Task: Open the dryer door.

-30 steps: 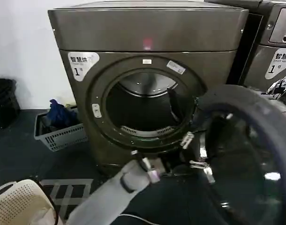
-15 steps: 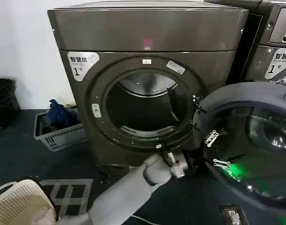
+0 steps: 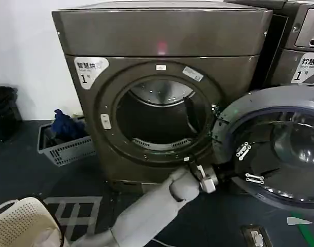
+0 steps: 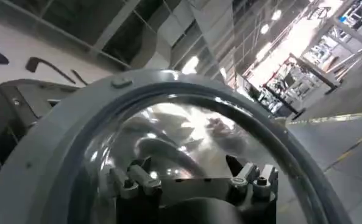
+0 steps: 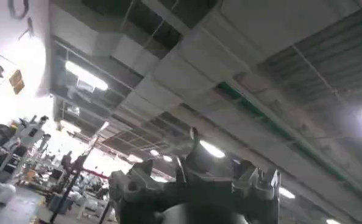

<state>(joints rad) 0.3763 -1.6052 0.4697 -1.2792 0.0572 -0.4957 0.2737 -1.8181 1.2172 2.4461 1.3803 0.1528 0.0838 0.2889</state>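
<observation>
Left gripper (image 3: 226,172): lower centre-right of the head frame, at the end of a pale grey arm reaching up from the bottom edge; it sits against the lower inner rim of the door, and whether its fingers are apart or together I cannot tell.

Dryer (image 3: 162,62): grey-brown cabinet, upper centre, drum mouth fully exposed.

Dryer door (image 3: 280,149): right of frame, hinged at the drum's right side, swung well out; grey inner face and glass bowl turned toward the room, disc roughly upright.

Step in hand, by my reckoning: the last of the outward swing. Next move likely calls for letting go and drawing the arm clear without nudging the door back.

Right gripper (image 5: 193,182): idle, aimed at the ceiling.
</observation>
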